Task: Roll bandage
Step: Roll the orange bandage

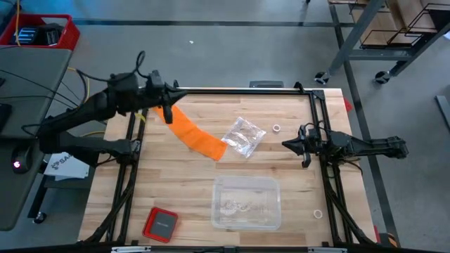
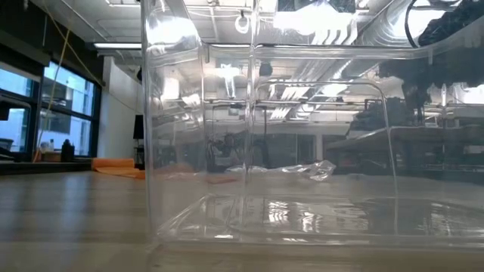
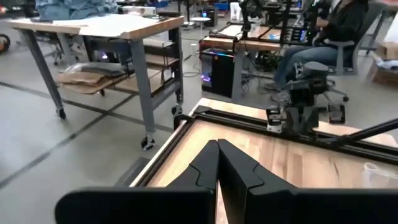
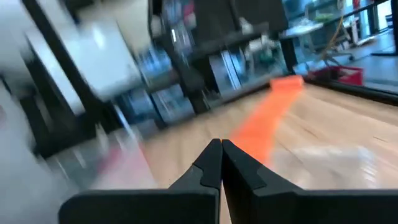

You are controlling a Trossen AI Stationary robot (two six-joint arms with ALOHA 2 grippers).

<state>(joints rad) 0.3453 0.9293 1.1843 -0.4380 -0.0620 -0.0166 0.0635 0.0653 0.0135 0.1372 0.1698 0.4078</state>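
The bandage [image 1: 197, 135] is a flat orange strip lying slantwise on the wooden table, left of centre; it also shows in the low view [image 2: 117, 166] and the right wrist view [image 4: 267, 118]. My left gripper [image 1: 177, 93] [image 3: 217, 148] is shut and points level, raised above the strip's far left end, with nothing between its fingers. Over the table's right side, my right gripper [image 1: 285, 145] [image 4: 221, 146] is shut too, level and pointing toward the bandage from some way off.
A crinkled clear plastic bag [image 1: 244, 135] lies just right of the bandage, with a small white ring [image 1: 277, 128] beyond it. A clear plastic container [image 1: 246, 202] stands near the front edge, a red square case [image 1: 159, 223] at the front left. Black frame rails [image 1: 246, 91] border the table.
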